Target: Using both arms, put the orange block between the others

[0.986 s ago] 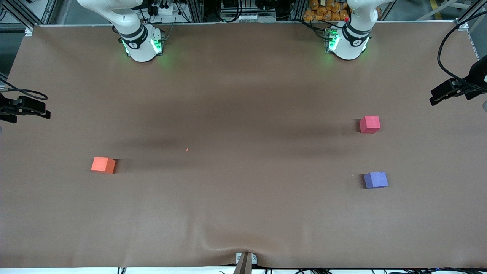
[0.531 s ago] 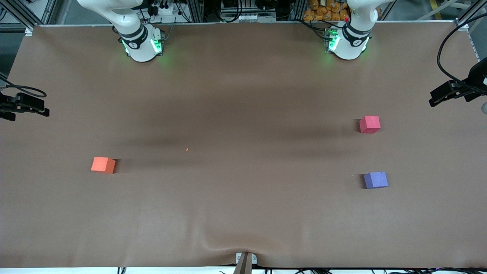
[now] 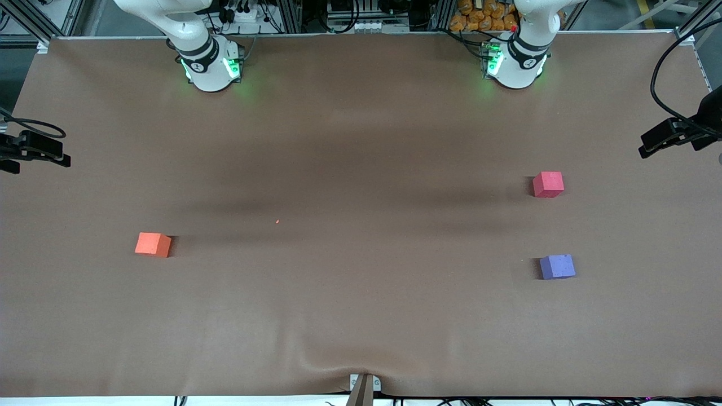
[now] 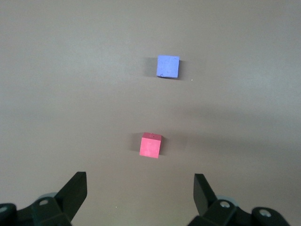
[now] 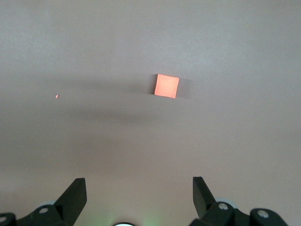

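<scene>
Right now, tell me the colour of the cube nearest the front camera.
Purple-blue cube, clearest in the left wrist view.

The left gripper [image 4: 138, 178] is hanging over the brown table [image 4: 56, 70] with its two black fingers [image 4: 75, 194] standing wide apart and holding nothing, their tips poking in at one edge of the frame. The pinkish-red cube [image 4: 150, 145] is sitting flat on the table close to the middle of the frame, just past the gap between the fingertips. The purple-blue cube [image 4: 168, 66] is lying farther out from the gripper, well apart from the red one, each cube casting a soft shadow.
</scene>
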Robot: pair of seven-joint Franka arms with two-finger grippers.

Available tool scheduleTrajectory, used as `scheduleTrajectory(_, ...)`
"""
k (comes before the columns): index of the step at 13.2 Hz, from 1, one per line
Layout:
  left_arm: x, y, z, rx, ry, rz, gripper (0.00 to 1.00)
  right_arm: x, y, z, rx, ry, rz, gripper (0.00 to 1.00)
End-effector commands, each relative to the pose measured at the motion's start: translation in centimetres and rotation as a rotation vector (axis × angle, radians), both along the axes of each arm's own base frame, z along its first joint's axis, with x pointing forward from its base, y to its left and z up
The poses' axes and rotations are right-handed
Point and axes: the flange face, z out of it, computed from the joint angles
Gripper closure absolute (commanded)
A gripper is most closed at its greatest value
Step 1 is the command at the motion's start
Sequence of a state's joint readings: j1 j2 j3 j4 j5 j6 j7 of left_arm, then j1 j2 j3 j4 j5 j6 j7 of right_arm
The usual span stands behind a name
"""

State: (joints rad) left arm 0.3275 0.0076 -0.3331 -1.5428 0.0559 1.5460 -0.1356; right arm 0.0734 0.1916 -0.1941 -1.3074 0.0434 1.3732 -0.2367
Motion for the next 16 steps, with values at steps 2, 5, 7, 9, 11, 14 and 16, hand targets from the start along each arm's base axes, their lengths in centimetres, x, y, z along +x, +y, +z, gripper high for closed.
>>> scheduleTrajectory(2, -1.0, -1.9, 1.9, 0.007, -0.029, -0.062, 0.00, -0.6, 0.3, 0.6, 0.011, -0.001, -0.012, 0.00)
scheduleTrajectory(5, -1.5, -1.4, 2.5, -0.001, -0.035, -0.050, 0.00, -0.6, 0.3, 0.6, 0.011, -0.001, -0.014, 0.00)
scheduleTrajectory(7, -1.6, -0.5, 2.2, -0.014, -0.016, -0.034, 0.00, -0.6, 0.3, 0.6, 0.011, -0.001, -0.014, 0.00)
scheduleTrajectory(9, -1.6, -0.4, 2.3, -0.013, -0.014, -0.035, 0.00, -0.6, 0.3, 0.6, 0.011, -0.001, -0.014, 0.00)
scheduleTrajectory(11, -1.6, -0.5, 2.3, -0.012, -0.014, -0.041, 0.00, -0.6, 0.1, 0.6, 0.011, 0.001, -0.015, 0.00)
scheduleTrajectory(14, -2.0, -0.2, 2.1, -0.013, 0.012, -0.036, 0.00, -0.6, 0.2, 0.5, 0.013, 0.002, -0.014, 0.00)
scheduleTrajectory(16, -2.0, 0.1, 2.2, -0.011, 0.012, -0.028, 0.00, -0.6, 0.1, 0.5, 0.013, 0.002, -0.015, 0.00)
